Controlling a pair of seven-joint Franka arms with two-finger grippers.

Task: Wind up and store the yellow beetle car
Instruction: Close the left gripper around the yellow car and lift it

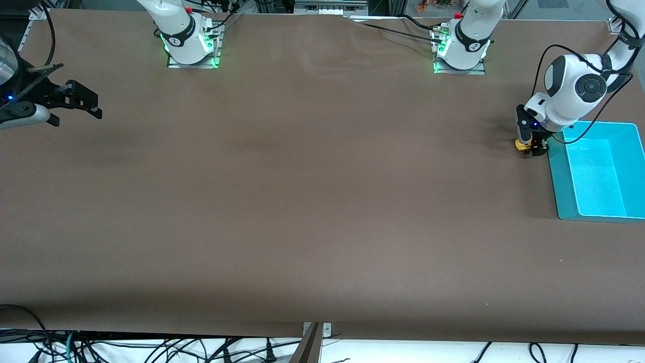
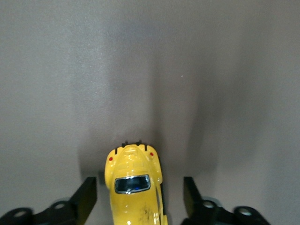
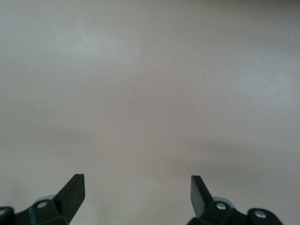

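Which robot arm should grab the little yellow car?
The left. Its gripper is down at the small rounded yellow toy car, open jaws on either side, beside the turquoise plastic bin. The right gripper waits open at the table's right-arm end.

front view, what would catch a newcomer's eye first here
The bright turquoise bin at the left arm's end of the table stands out against the brown table. Right beside it, the left tool is down at the table with its fingers open on either side of the tiny yellow car, not touching it. The right tool waits open over bare table at the right arm's end.
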